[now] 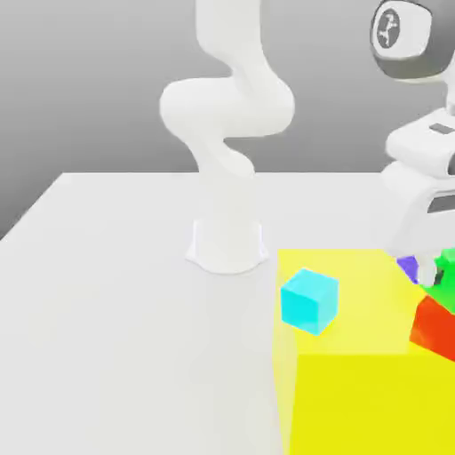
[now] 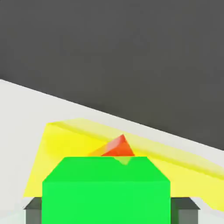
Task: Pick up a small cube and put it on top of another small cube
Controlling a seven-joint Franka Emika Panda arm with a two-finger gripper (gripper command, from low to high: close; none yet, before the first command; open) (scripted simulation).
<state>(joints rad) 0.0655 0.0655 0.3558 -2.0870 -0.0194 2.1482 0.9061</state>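
A white robot arm (image 1: 227, 133) rises from a round base on a pale grey tabletop (image 1: 107, 311) against a plain grey background. In the exterior view, the arm loops out of the top of the frame and comes back down at the exterior view's right edge, where its white hand hangs over a large yellow block (image 1: 355, 391) that sits on the tabletop, its flat top carrying the other things. A cyan cube (image 1: 309, 300) rests tilted at the yellow block's near corner, on the exterior view's left side of it, well apart from the hand. Under the hand, at the right edge, a red cube (image 1: 434, 327) lies tilted on the yellow top, with a small purple piece (image 1: 408, 266) just beside it, partly hidden. The green cube (image 1: 446, 265) shows as a bright sliver right below the hand, above the red cube; whether it touches the red cube cannot be told. In the hand view, the green cube (image 2: 106, 190) is very close to the camera, sitting between the two dark fingertips (image 2: 33, 211) of the gripper (image 2: 112, 212), which stand one at each side of it. The fingertips appear spread wide, just outside the cube's sides, and whether they press on it cannot be told from the pictures. Beyond the green cube a corner of the red cube (image 2: 117, 147) pokes up, with the yellow block (image 2: 61, 144) spreading beneath and behind.
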